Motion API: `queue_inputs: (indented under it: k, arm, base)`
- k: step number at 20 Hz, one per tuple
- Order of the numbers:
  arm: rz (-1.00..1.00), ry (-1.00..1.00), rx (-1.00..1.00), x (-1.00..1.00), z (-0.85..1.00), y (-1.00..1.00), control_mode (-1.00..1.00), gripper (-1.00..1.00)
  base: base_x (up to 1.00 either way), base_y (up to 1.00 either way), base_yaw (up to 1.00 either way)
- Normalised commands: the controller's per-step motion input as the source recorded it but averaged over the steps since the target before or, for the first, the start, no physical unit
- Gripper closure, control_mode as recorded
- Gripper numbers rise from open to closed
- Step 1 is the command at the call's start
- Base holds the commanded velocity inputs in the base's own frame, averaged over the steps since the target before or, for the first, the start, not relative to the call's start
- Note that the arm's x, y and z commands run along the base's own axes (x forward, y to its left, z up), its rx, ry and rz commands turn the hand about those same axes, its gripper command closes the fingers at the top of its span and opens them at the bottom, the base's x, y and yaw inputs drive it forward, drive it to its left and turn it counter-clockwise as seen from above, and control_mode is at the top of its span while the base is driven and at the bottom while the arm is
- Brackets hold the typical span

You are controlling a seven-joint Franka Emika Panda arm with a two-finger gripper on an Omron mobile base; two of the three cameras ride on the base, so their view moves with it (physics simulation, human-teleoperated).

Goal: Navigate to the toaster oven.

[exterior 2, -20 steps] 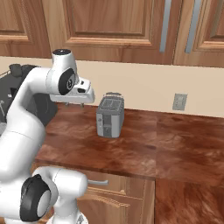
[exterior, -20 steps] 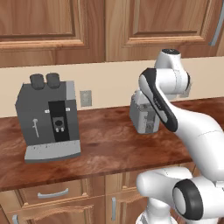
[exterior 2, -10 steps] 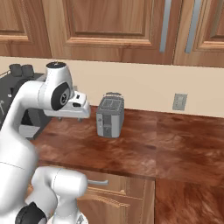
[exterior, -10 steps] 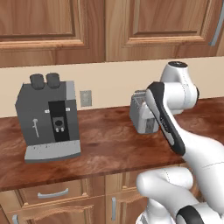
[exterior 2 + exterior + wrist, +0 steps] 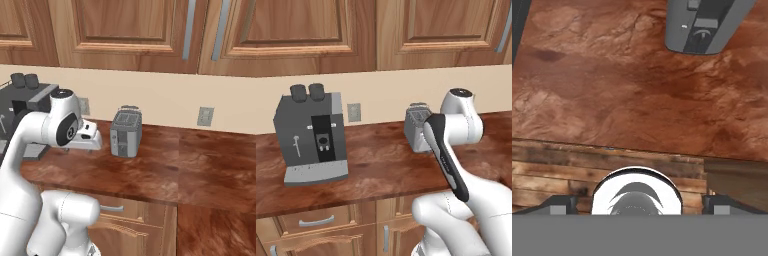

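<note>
The toaster oven is out of view. My gripper hangs over the front edge of the brown counter, pointing down at it. Its dark fingertips stand far apart at the bottom of the hand view, open with nothing between them. In the right base view my white hand sits low over the counter, left of the small silver slot toaster. My forearm hides the hand in the left base view.
A dark grey coffee machine with two round top knobs stands at the counter's left. The slot toaster stands against the backsplash, also at the top of the hand view. Wooden cabinets hang above, drawers below.
The arm has folded down and its upper joint has sunk closer to the counter's front edge. The counter, coffee machine and toaster hold the same places in both base views.
</note>
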Motion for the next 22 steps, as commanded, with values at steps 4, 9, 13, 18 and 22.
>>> queue_inputs:
  k: [4,9,13,18,22]
  arm:
    - [0.0,0.0,0.0,0.0,0.0,0.0,1.0,-1.0]
    - [0.0,0.0,0.0,0.0,0.0,0.0,1.0,-1.0]
    - [0.0,0.0,0.0,0.0,0.0,0.0,1.0,-1.0]
    - [0.0,0.0,0.0,0.0,0.0,0.0,1.0,-1.0]
    - [0.0,0.0,0.0,0.0,0.0,0.0,1.0,-1.0]
  base:
    - [-0.21,0.12,0.0]
    - [-0.34,0.26,0.0]
    - [-0.55,0.51,0.0]
    - [-0.38,0.72,0.0]
    - [-0.55,0.3,-0.07]
